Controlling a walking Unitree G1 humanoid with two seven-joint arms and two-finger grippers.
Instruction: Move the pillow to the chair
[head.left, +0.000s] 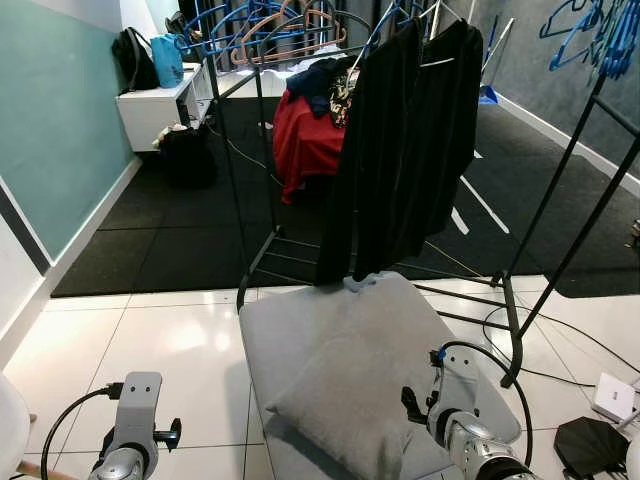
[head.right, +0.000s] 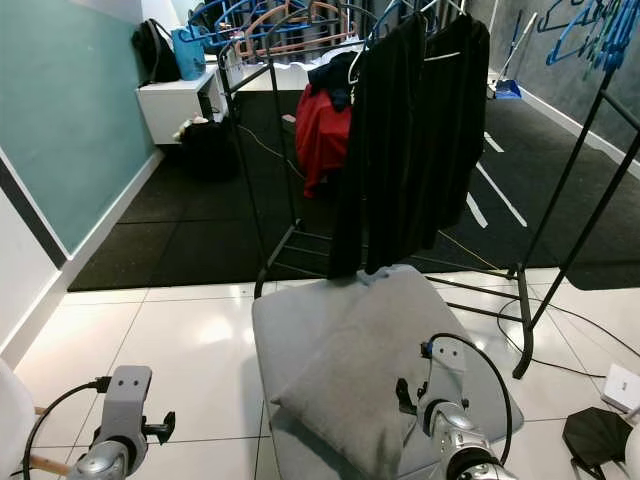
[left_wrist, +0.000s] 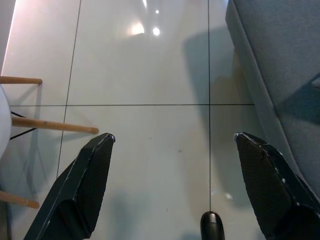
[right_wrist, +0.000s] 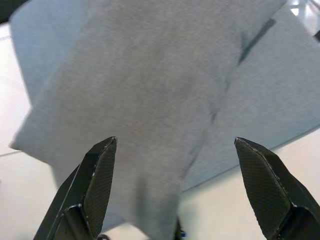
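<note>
Grey pillow lies tilted on a grey padded seat, its lower corner reaching past the seat's near edge. Just behind the seat stands a black clothes rack with dark garments hanging down almost to the pillow's far end; the rack's base bars and thin cables cross the floor around it. Further back a red cloth is heaped under blue and pink hangers. A white shelf by the teal wall carries a black bag and a blue one, with another dark bag on the floor beside it. The right pincer hovers above the pillow, fingers spread wide and released, holding nothing. The left pincer hangs over the white floor tiles beside the seat's edge, likewise spread and empty, near the wooden legs of a white chair. Glossy tiles give way to black matting deeper in the room.
</note>
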